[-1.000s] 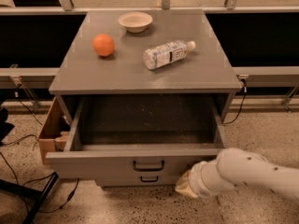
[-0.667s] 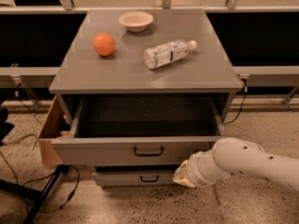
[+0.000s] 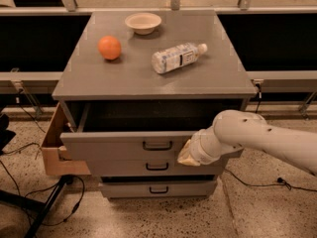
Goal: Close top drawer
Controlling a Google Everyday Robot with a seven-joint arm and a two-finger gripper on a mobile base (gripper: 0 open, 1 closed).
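top drawer (image 3: 114, 144): partly pulled out
gripper (image 3: 187, 153): against the top drawer's front, right side; I can't make out its grip

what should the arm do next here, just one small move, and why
Probably push straight in toward the cabinet: the tool is at the front of the top drawer, beside its handle, and that drawer stands partly open.

Readable text: none; bottle (image 3: 177, 58), lying on cabinet top (image 3: 99, 81): pale label with dark print, too blurred to read; gripper (image 3: 187, 154): at the front of the top drawer (image 3: 114, 145), right of its handle (image 3: 157, 145), lettering indiscernible.
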